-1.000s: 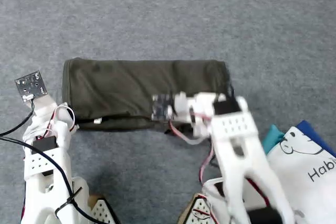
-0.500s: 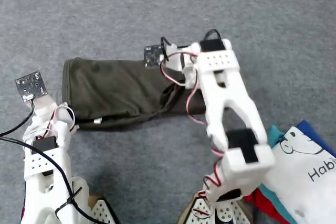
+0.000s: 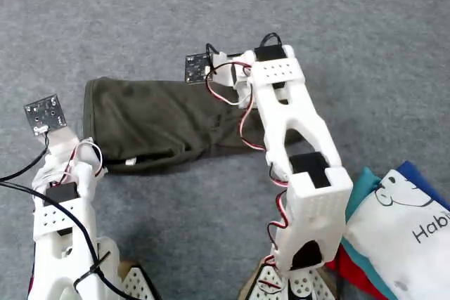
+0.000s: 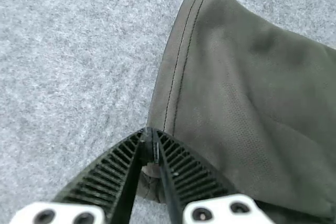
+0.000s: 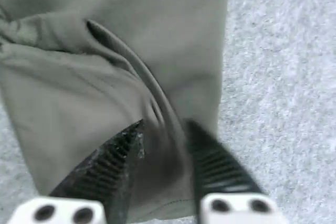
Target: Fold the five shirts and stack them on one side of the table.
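An olive green shirt (image 3: pixel 148 121) lies as a long folded band across the middle of the grey table. At the shirt's near left corner, my left gripper (image 3: pixel 96 162) (image 4: pixel 153 148) is shut, and its tips pinch the hem of the shirt (image 4: pixel 247 93). The right arm stretches over the shirt's right end. There my right gripper (image 3: pixel 229 100) (image 5: pixel 165 145) is partly open over a raised fold of the shirt (image 5: pixel 105 51). That end is bunched and its near edge is drawn toward the back.
A pile of other shirts (image 3: pixel 401 223), white on top with blue, teal and red beneath, sits at the near right corner. Bare grey table (image 3: pixel 351 40) stretches behind the olive shirt and to its right. Wooden furniture stands beyond the far edge.
The right arm has swung from the shirt's near edge toward the back. It dragged the near edge of the shirt's right end toward the back, so the band is narrower and wrinkled there. The left arm has stayed put.
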